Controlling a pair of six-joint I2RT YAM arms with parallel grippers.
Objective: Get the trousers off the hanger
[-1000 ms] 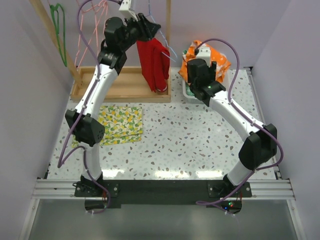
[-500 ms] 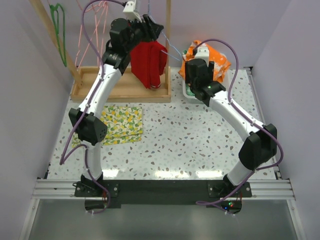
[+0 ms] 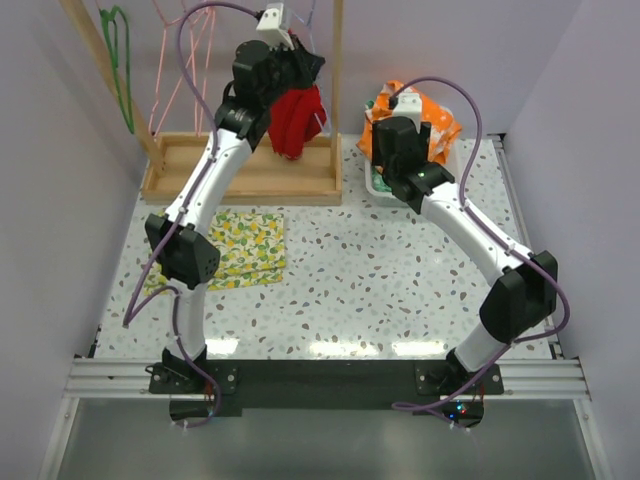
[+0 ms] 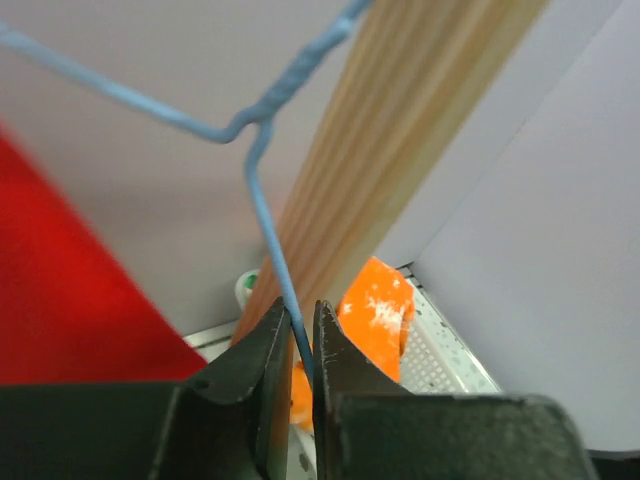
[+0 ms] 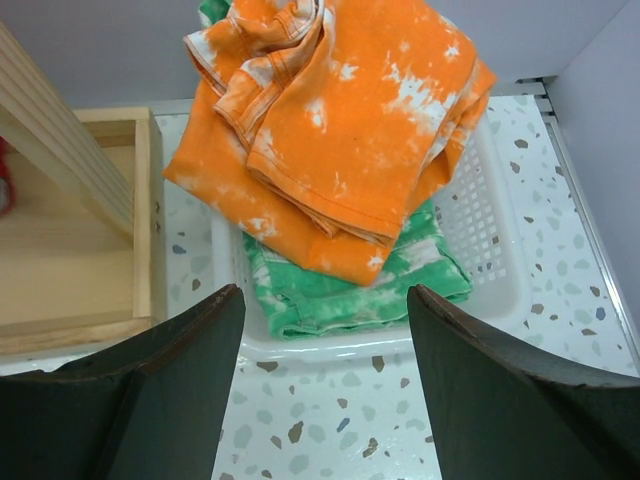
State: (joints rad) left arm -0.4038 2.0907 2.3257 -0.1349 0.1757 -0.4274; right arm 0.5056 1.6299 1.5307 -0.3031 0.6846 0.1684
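Note:
The red trousers (image 3: 295, 118) hang bunched from a blue wire hanger (image 4: 262, 190) beside the wooden post (image 3: 337, 80). My left gripper (image 4: 300, 312) is raised high at the back, its jaws shut on the hanger's wire. In the left wrist view the red trousers (image 4: 60, 290) fill the left side. The orange trousers (image 5: 340, 120) lie on top of the green trousers (image 5: 350, 285) in a white basket (image 5: 490, 250). My right gripper (image 5: 325, 300) hovers open just in front of that basket, holding nothing.
A wooden rack base (image 3: 200, 165) lies at the back left. A green hanger (image 3: 120, 60) and pink hangers (image 3: 175, 60) hang above it. A yellow lemon-print cloth (image 3: 240, 248) lies flat beside my left arm. Walls close in on both sides.
My left gripper has come down a little with the hanger, and the red trousers hang bunched. Its jaws have closed on the wire. The right arm has stayed still.

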